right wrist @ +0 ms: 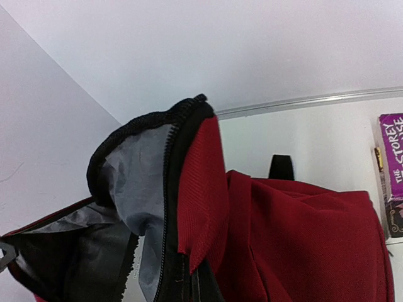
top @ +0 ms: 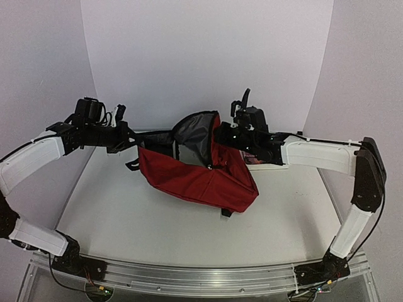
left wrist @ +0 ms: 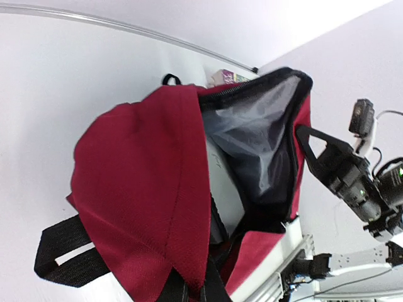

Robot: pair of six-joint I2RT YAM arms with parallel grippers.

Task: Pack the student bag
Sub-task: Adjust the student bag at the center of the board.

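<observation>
I have both grippers pinched shut on the student bag (top: 195,179), which sits mid-table toward the far edge. My left gripper (top: 132,139) holds its left rim and my right gripper (top: 220,133) lifts the zipper edge, so the mouth gapes. I judge this is the opening step. Next, one hand must release and fetch the book (right wrist: 391,148) just behind the bag.

I saw a purple book (right wrist: 393,157) lying on the white worktop (top: 126,217). I could read "THE STOREY" on it, the rest cut off.
</observation>
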